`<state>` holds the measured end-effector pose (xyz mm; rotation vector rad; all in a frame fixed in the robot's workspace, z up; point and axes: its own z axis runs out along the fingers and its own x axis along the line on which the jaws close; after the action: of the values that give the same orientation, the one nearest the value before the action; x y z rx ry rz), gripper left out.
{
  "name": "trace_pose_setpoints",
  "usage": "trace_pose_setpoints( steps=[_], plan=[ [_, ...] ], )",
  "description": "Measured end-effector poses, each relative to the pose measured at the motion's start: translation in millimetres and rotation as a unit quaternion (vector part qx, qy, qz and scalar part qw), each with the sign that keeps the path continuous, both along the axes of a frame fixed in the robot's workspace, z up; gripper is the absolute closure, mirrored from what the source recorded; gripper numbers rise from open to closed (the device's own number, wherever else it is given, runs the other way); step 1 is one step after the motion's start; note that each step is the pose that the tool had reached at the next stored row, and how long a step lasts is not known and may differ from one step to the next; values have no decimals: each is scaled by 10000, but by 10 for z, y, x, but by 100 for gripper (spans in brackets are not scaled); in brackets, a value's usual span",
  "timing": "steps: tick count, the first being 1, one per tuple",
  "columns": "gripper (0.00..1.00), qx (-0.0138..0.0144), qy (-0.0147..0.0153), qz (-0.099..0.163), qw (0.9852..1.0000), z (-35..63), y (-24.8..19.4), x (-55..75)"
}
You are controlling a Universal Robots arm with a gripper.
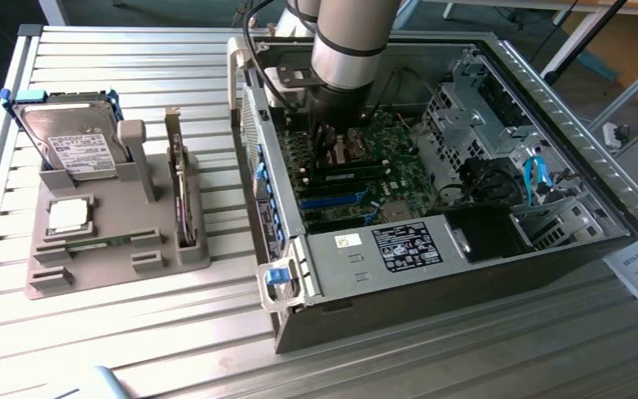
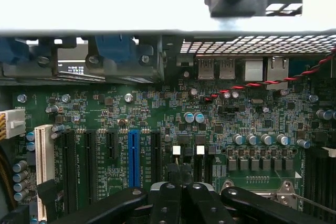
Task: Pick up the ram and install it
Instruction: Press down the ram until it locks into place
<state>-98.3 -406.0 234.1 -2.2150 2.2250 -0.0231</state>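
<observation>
A ram stick (image 1: 95, 244), thin and green, sits in the rear slot of the grey fixture (image 1: 159, 249) at the exterior view's left. My gripper (image 1: 328, 143) is far from it, down inside the open computer case (image 1: 568, 100), just above the green motherboard (image 1: 402, 162). In the wrist view the gripper (image 2: 179, 171) is shut, its two black fingertips (image 2: 173, 170) pressed together with nothing visible between them. They hover over the motherboard (image 2: 157, 114), beside the blue expansion slot (image 2: 134, 156). Dark memory slots (image 2: 317, 174) run along the board's edge.
The fixture also holds a hard drive (image 1: 76, 141), a square silver processor (image 1: 67, 214) and an upright expansion card (image 1: 186, 208). Inside the case are drive cages (image 1: 463, 108), a blue cable (image 1: 535, 179) and the power supply (image 1: 408, 245). A red-black twisted wire (image 2: 273, 81) crosses the board.
</observation>
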Motion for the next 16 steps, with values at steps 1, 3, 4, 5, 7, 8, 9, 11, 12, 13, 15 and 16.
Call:
trace_pose_setpoints(
  steps=[1, 3, 4, 5, 7, 8, 9, 11, 12, 13, 15, 16],
  plan=[
    [89, 0, 0, 0, 10000, 0, 0, 0],
    [89, 0, 0, 0, 10000, -6, 0, 0],
    [89, 0, 0, 0, 10000, -9, 0, 0],
    [89, -1, 1, 0, 10000, -10, 0, 0],
    [89, 0, 0, 0, 10000, -17, 0, 0],
    [89, 0, 0, 0, 10000, -19, 0, 0],
    [89, -1, 0, 0, 10000, -20, 0, 0],
    [89, -1, 0, 0, 10000, -23, 0, 0],
    [89, -1, 0, 0, 10000, -24, 0, 0],
    [89, 0, 0, 0, 10000, -25, 0, 0],
    [89, -1, 1, 0, 10000, -28, 0, 0],
    [89, 0, 0, 0, 10000, -31, 0, 0]
  ],
)
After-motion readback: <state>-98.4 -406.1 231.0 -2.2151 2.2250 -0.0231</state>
